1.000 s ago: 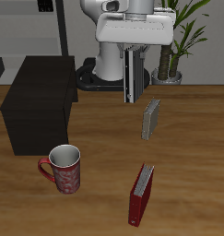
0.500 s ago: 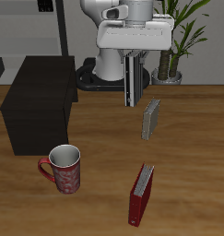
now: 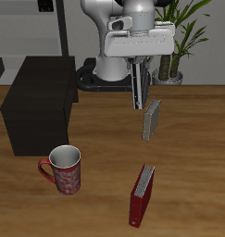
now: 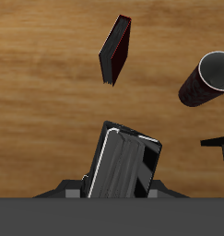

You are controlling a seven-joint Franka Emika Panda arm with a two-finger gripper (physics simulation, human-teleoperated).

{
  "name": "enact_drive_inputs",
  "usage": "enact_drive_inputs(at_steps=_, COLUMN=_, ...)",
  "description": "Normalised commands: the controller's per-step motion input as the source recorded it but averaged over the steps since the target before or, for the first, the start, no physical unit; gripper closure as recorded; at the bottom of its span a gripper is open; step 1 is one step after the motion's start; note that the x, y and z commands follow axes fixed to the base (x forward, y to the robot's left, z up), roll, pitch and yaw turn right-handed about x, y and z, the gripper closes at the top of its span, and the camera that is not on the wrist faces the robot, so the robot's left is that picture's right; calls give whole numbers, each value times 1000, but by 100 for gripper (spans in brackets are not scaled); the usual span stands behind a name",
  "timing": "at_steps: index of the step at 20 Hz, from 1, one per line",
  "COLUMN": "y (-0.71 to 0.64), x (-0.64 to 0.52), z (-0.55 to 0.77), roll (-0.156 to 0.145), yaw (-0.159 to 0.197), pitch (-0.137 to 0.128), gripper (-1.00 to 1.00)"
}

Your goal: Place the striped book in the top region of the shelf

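Observation:
The striped book [image 3: 136, 85] hangs on edge in the air, slightly tilted, with my gripper [image 3: 137, 59] shut on its upper end. It is just behind and above the grey book. In the wrist view the striped book [image 4: 128, 166] fills the space between my fingers, seen along its edge. The shelf [image 3: 40, 100] is a large dark cabinet standing well off to one side at table level; a dark corner of the shelf [image 4: 218, 159] also shows in the wrist view.
A plain grey book [image 3: 152, 120] stands upright on the table below the held book. A red book [image 3: 142, 194] [image 4: 114, 50] stands nearer the front edge. A red patterned mug [image 3: 64, 169] [image 4: 204, 78] sits in front of the shelf. A potted plant [image 3: 175, 46] stands at the back.
My gripper and the striped book have drifted a little away from the shelf side and lower in the picture. The book now hangs slightly tilted. Nothing on the table moved.

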Motion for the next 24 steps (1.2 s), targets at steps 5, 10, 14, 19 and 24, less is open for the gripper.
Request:
enact_drive_inputs(at_steps=5, y=-139, x=-390, z=-85, roll=-5, yaw=-35, pitch=-5, gripper=100)
enact_drive_inputs(at_steps=10, y=-235, x=-332, z=17, roll=-41, yaw=-33, pitch=-36, gripper=100)
enact_drive_inputs(at_steps=14, y=-152, x=-277, z=34, roll=-18, yaw=-18, pitch=0, gripper=100)
enact_drive_inputs(at_steps=19, y=-226, x=-286, z=80, roll=-31, yaw=13, pitch=-20, gripper=100)
enact_drive_inputs(at_steps=24, y=-221, x=-116, z=24, roll=-67, yaw=35, pitch=-7, gripper=100)
